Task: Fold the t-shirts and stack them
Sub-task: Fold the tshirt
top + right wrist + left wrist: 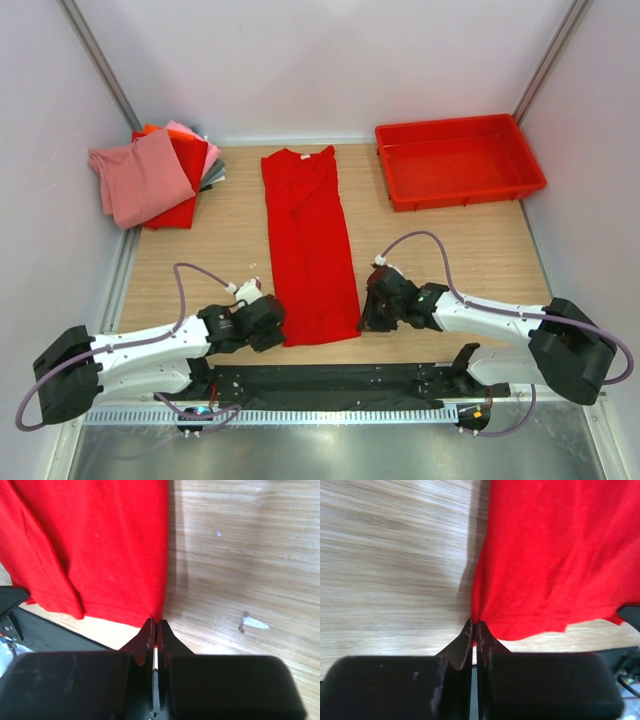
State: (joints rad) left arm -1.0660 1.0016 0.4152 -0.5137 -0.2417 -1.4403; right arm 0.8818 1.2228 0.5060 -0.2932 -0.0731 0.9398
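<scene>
Two grippers sit at the near end of the red shirt [310, 250], which lies flat in the middle of the table [450, 260], folded into one long strip. The left gripper [474, 625] is at the near left corner, and its jaws are shut tight, pinching the hem there. The right gripper [155, 625] is at the near right corner, shut tight on the hem too. Some folded shirts make a pile [150, 180] in the far left corner, with a pink one on top. One red tray [455, 122] sits at the far right
</scene>
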